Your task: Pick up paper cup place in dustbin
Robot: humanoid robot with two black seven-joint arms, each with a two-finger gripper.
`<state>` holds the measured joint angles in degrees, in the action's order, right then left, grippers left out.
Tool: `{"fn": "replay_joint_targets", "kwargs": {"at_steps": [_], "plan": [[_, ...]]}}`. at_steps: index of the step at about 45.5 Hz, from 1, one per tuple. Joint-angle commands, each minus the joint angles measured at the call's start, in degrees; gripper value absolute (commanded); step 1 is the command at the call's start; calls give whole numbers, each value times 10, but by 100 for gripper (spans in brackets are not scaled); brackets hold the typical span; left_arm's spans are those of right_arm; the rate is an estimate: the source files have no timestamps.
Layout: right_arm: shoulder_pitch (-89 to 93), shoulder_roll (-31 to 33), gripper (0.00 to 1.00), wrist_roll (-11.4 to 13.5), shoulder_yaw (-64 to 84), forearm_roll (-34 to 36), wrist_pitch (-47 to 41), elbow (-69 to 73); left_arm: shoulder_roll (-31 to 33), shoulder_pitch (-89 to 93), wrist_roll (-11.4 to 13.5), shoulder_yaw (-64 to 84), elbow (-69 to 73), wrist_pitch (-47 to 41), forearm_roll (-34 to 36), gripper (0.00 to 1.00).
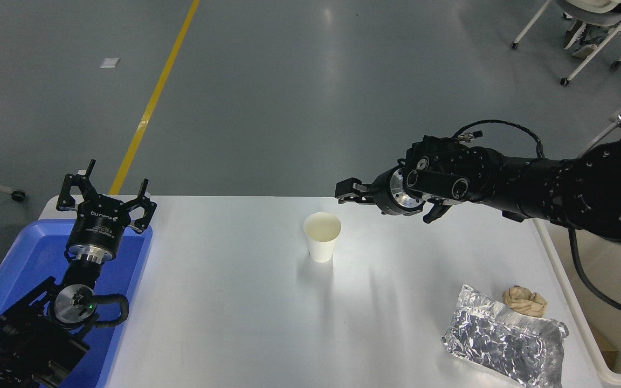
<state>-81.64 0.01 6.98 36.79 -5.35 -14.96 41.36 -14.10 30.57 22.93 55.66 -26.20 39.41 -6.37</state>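
Observation:
The paper cup (322, 235) is small and white with a cream inside. It stands upright near the middle of the white table (224, 302). My right gripper (344, 194) reaches in from the right and points left. It hangs just above and to the right of the cup's rim, apart from it, open and holding nothing. The dustbin (593, 358) is a large off-white tub at the table's right edge, partly hidden behind my right arm. My left gripper (105, 189) is parked, open, over the blue tray at the lower left.
A blue tray (19, 269) lies under the left arm. A crumpled foil bag (504, 337) and a brown paper ball (525, 300) lie at the front right, beside the dustbin. White chair legs (569, 59) stand on the floor beyond the table.

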Motion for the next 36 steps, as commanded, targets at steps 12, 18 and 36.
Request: {"fn": "replay_joint_targets", "kwargs": {"at_steps": [12, 18, 36], "plan": [[78, 0, 100, 0, -74, -4, 18, 2, -1, -1, 0, 1, 0, 0, 0, 100], [97, 0, 100, 0, -83, -6, 24, 2, -1, -1, 0, 1, 0, 0, 0, 100], [133, 0, 100, 0, -110, -17, 69, -8, -1, -1, 0, 1, 0, 0, 0, 100]]}}
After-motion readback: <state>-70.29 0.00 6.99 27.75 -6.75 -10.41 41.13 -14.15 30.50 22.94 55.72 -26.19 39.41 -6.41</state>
